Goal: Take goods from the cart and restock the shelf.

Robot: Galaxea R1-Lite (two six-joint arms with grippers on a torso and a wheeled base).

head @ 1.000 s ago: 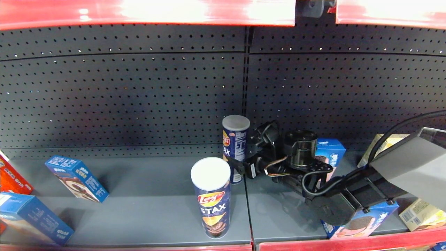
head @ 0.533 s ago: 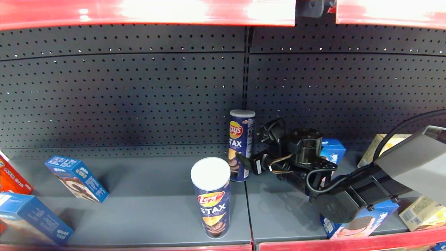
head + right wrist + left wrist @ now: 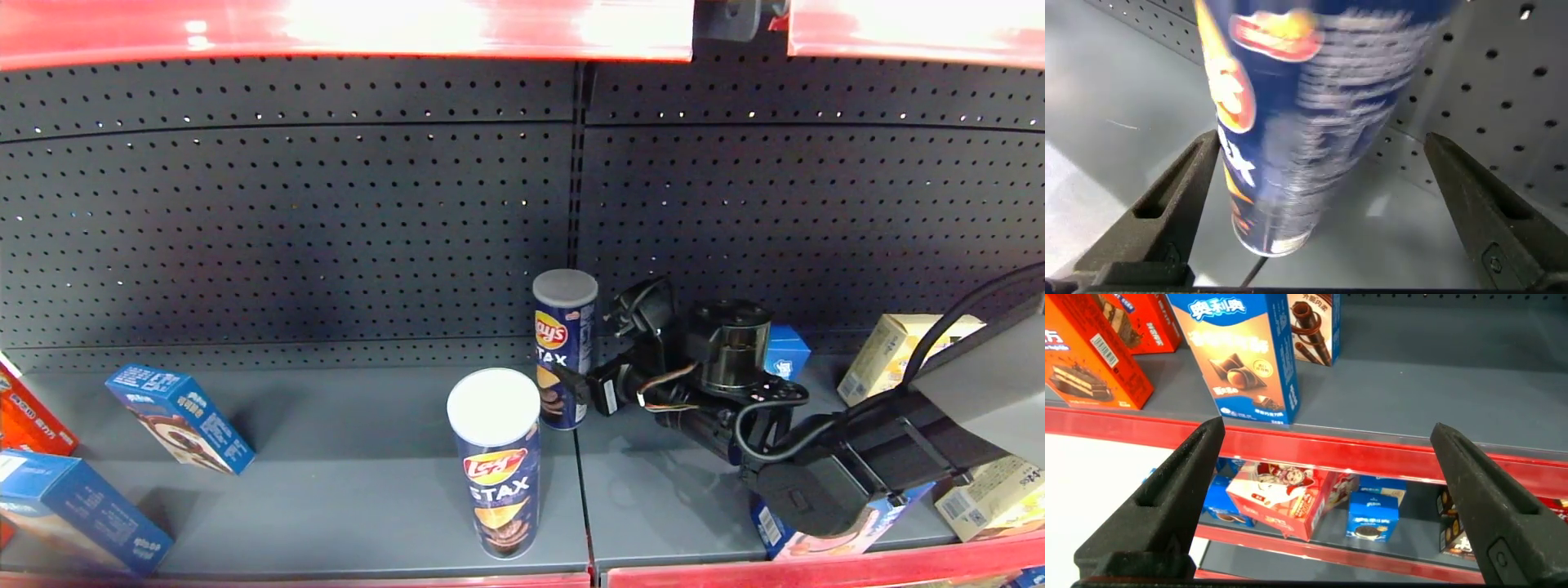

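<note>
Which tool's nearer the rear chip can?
Right. The right tool is open, straddling the rear chip can; the left tool is open before shelf boxes, no can near it.

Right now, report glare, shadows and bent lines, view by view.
Head view: glare whitens the red upper shelf edge; the pegboard seams bow; the leaning blue box throws a shadow to its right. Right wrist view: a sheen on the shelf floor beside the chip can.

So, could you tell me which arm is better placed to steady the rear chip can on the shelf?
Right. The right gripper is open, with the rear can between its fingers. The left gripper hangs open facing boxes elsewhere, with nothing between its fingers.
</note>
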